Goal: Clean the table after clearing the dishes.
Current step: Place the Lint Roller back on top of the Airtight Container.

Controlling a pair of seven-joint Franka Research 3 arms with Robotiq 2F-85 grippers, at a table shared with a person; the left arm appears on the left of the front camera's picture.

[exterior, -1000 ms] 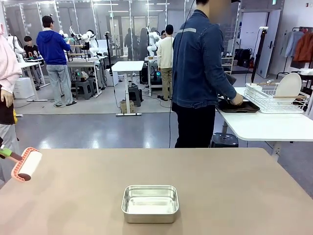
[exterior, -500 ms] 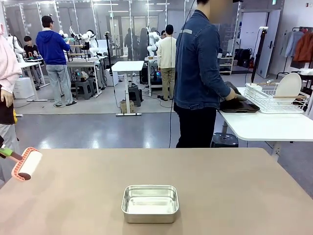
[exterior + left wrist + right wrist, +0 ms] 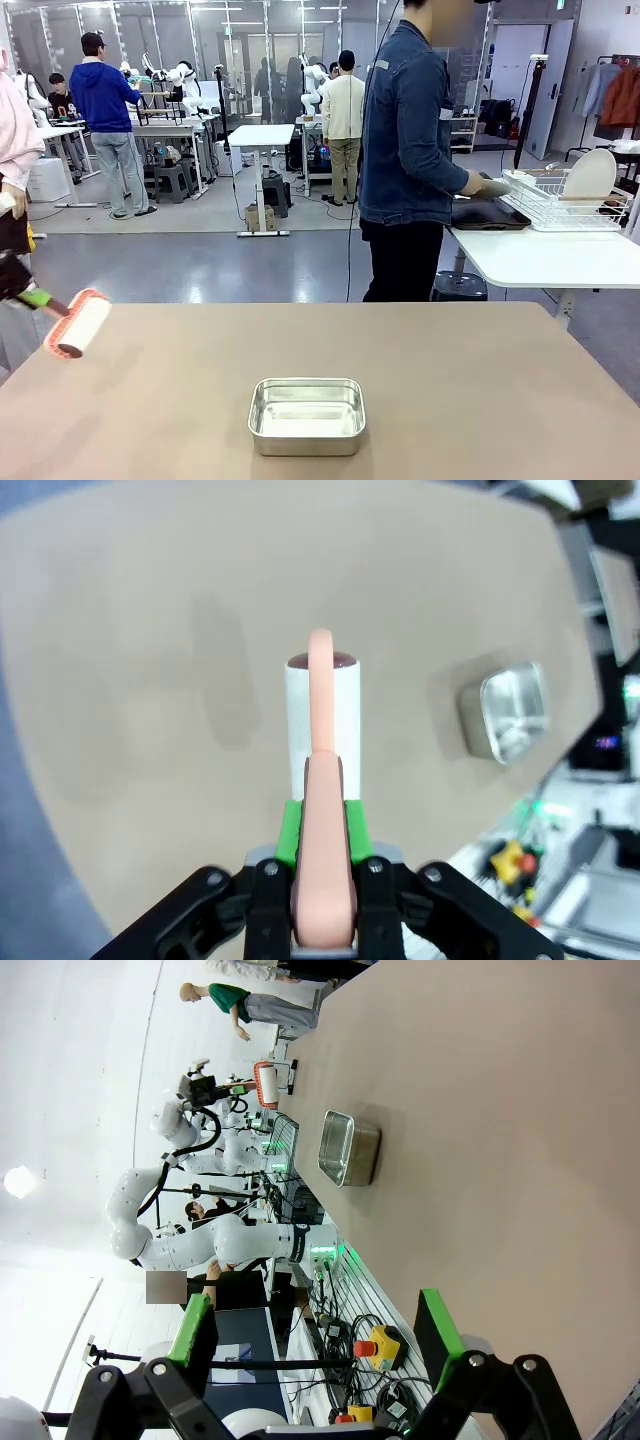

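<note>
a square steel pan (image 3: pixel 306 415) sits mid-foreground, a white wire rack (image 3: pixel 565 199) far right (on a smaller white table (image 3: pixel 545 258)).

The table (image 3: pixel 480 380) top is bare across nearly all of its width. One thing stands on it: a steel pan (image 3: pixel 306 415), near the near edge at about the middle, with open room to its left, right and far side. Over the left edge, near the far-left corner, a lint roller (image 3: pixel 78 324) hangs tilted in the left gripper (image 3: pixel 322 880), which is clamped on its handle; the top under and beyond it lies free. The right gripper (image 3: pixel 320 1335), fingers wide apart, has bare top ahead of it up to the pan. The person (image 3: pixel 410 150) stands beyond the far edge, turned to the white side table (image 3: pixel 545 262).
</note>
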